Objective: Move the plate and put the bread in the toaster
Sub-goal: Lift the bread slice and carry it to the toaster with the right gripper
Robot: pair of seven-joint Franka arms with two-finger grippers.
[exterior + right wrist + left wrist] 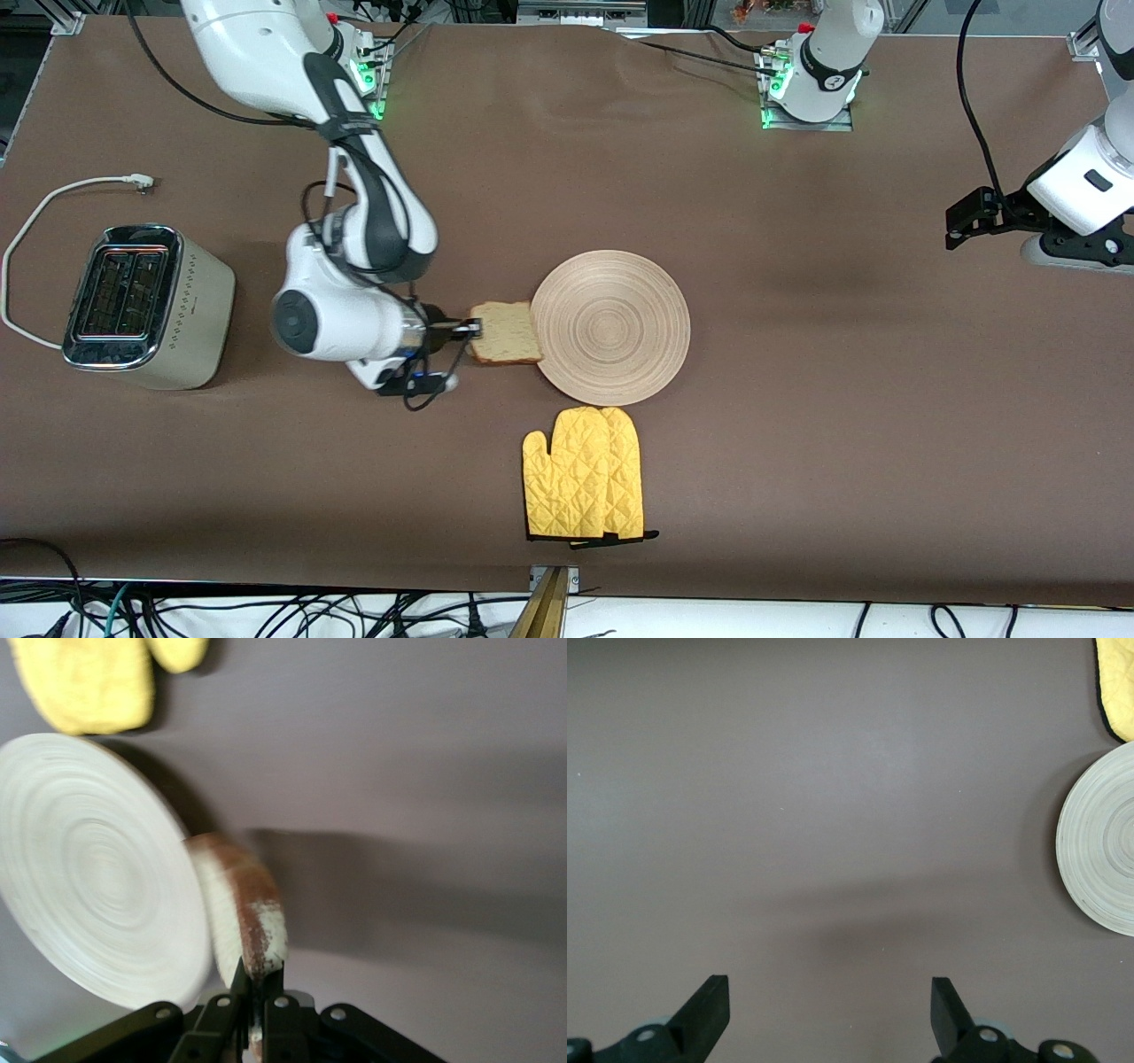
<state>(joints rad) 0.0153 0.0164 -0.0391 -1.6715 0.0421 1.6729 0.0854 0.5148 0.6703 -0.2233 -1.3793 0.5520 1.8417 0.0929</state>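
The slice of bread (pixel 507 333) is held up above the table by the rim of the round wooden plate (pixel 611 326), on the side toward the toaster. My right gripper (pixel 472 330) is shut on the bread's crust edge. In the right wrist view the bread (pixel 251 908) stands out from the gripper (pixel 258 981), with the plate (pixel 89 868) just beside it. The cream toaster (pixel 146 306) stands upright at the right arm's end of the table, its two slots empty. My left gripper (pixel 957 232) waits open over the table at the left arm's end. Nothing sits in the left gripper (pixel 830 1014), and the plate (pixel 1103 850) is apart from it.
A yellow oven mitt (pixel 585 474) lies flat, nearer to the front camera than the plate; it also shows as the mitt (pixel 89 682) and the mitt (pixel 1118 682). The toaster's white cord (pixel 53 190) loops over the table beside it.
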